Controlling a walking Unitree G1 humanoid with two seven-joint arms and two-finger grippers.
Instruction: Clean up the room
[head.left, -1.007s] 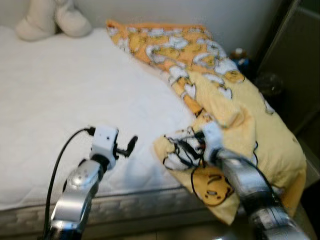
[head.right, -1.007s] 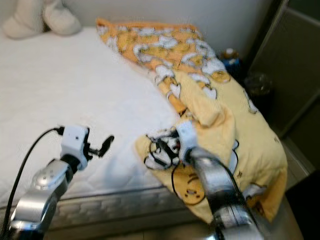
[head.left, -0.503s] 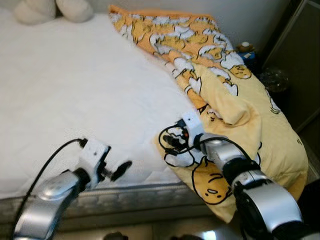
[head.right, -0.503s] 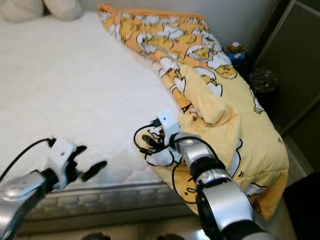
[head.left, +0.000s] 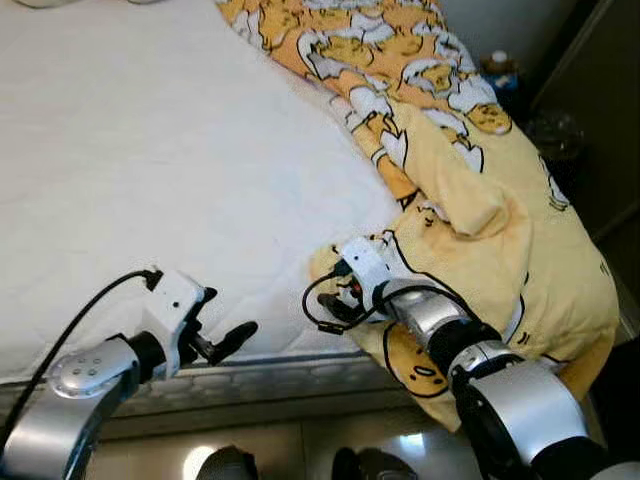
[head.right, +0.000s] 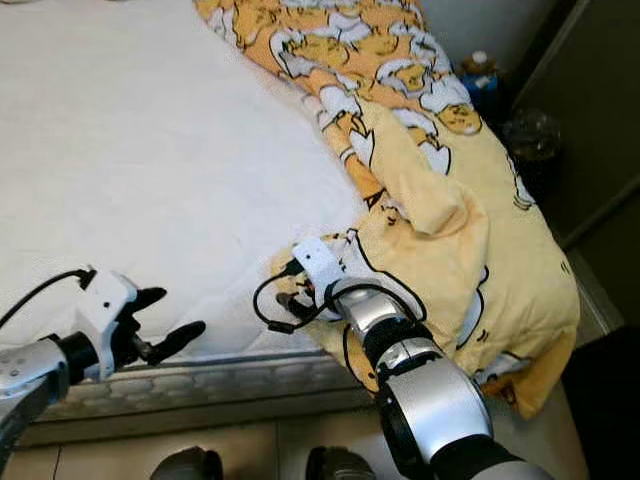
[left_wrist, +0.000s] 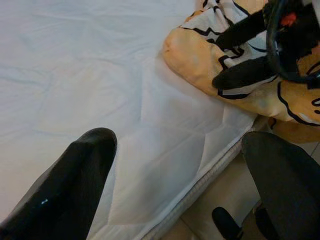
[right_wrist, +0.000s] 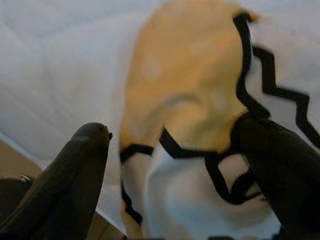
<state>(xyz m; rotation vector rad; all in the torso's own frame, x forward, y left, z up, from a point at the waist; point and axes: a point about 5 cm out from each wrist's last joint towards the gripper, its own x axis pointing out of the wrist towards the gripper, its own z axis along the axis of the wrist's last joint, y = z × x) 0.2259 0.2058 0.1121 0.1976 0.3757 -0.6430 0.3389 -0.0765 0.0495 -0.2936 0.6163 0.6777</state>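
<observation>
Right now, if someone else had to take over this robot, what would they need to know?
Right gripper: open, fingers on either side of the blanket's near corner at the bed's edge, not yet closed on it.
Left gripper: open, holding nothing, over the mattress edge, apart from the blanket.
Blanket: bunched along the bed's right side, partly hanging over the side.
Done: nothing visible yet.
Left: grip the corner, then probably spread or fold the blanket.

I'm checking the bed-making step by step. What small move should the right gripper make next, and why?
Probably close the right gripper: its open fingers straddle the corner of the yellow blanket at the mattress edge. The left gripper hovers open over the bare sheet.
</observation>
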